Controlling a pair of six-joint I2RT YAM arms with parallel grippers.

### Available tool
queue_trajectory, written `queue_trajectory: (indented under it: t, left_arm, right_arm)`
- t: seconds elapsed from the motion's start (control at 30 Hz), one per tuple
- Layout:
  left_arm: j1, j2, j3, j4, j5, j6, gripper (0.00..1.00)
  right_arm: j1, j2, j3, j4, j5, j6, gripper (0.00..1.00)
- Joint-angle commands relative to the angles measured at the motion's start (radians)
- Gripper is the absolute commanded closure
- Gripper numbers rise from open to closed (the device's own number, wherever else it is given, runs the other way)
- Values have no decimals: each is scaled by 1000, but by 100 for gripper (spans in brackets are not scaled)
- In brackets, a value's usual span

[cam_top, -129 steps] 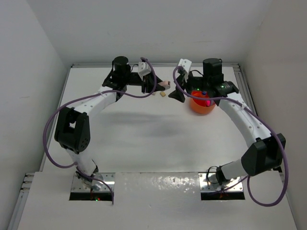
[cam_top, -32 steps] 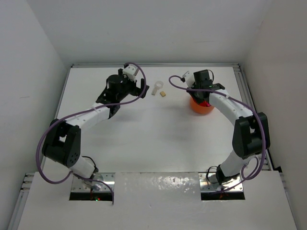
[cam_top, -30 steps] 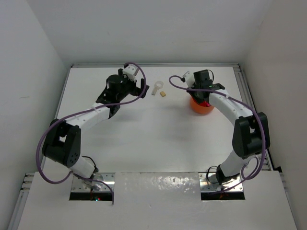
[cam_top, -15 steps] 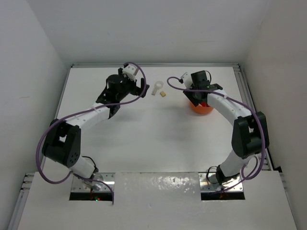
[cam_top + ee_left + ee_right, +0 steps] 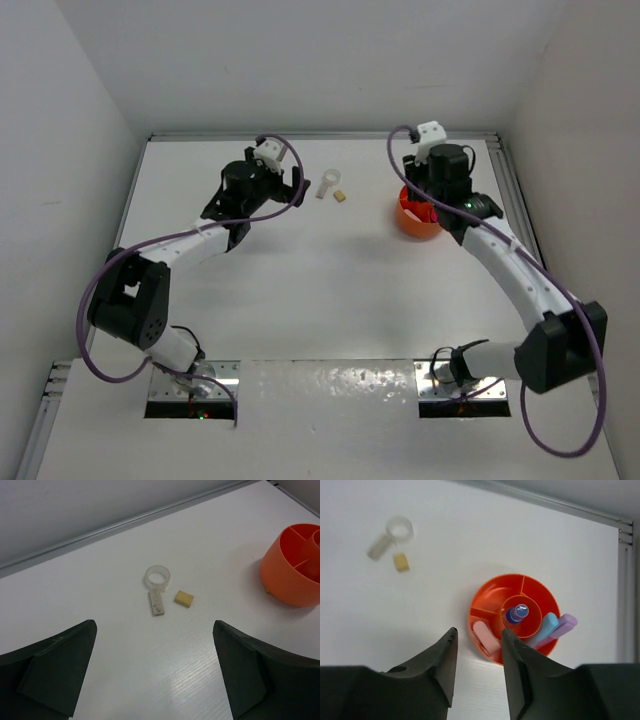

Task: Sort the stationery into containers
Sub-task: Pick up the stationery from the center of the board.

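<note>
Your left gripper point(image 5: 153, 626): jaws spread wide and empty, facing a clear plastic ring point(image 5: 158, 577), a flat whitish strip point(image 5: 157, 603) touching it and a small tan block point(image 5: 184, 598) just beside, all on the white table point(image 5: 90, 585). Your right gripper point(image 5: 478, 631): jaws partly apart, holding nothing, above the round orange plastic tub with dividers point(image 5: 492, 596). Tub contents: small blue bottle point(image 5: 517, 614) in the centre cup, pastel blue piece point(image 5: 546, 626) and lilac piece point(image 5: 563, 626) together in one outer compartment, pink piece point(image 5: 485, 636) in another.

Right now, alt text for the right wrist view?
Top-down on a divided orange tub: blue bottle in the centre cup, pink piece in one outer compartment, blue and lilac pieces in another. The right gripper hangs over its lower-left rim, parted, empty. A clear ring and tan block lie on the table, upper left.
</note>
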Motion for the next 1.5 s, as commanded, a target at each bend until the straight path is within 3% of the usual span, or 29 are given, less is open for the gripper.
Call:
queue_trajectory:
  t: [0.0,0.1,0.3,0.5,0.7,0.8,0.83,0.93,0.97,1.0,1.13,1.3,1.47]
  left_arm:
    - [-9,-33,-29,75,-39,-27,0]
    - [-7,-29,-32,73,-62,-30,0]
    - [-9,-35,-46,67,-100,-35,0]
    - [-12,-38,-75,76,-140,-78,0]
    - [-15,-30,-58,44,-157,-84,2]
    - [-13,26,44,-95,-116,-70,16]
    - [-15,51,86,-141,-90,-67,33]
    - [-12,147,230,-292,-56,-56,70]
    - [-13,175,261,-327,-47,-52,71]
    - [-15,230,288,-339,-42,-50,71]
    - [-38,377,451,-384,-22,-21,51]
    - [-50,563,623,-459,-28,-4,43]
    - [-58,729,827,-580,-68,5,42]
  right_arm:
    - [-35,-91,-105,194,-1,375,61]
    - [-75,-149,-196,230,38,573,63]
    - [-94,-290,-383,222,216,790,58]
    - [-98,-366,-477,190,312,853,57]
    - [-132,-373,-486,175,256,849,54]
    - [-143,-396,-475,207,256,756,54]
    - [-147,-404,-471,214,259,732,54]
    - [-156,-406,-455,250,262,659,54]
    - [-157,-401,-446,254,256,640,54]
    - [-157,-393,-434,259,236,607,54]
    - [-161,-338,-363,251,191,548,53]
    - [-164,-311,-326,262,141,510,53]
    - [-166,-278,-296,267,96,478,53]
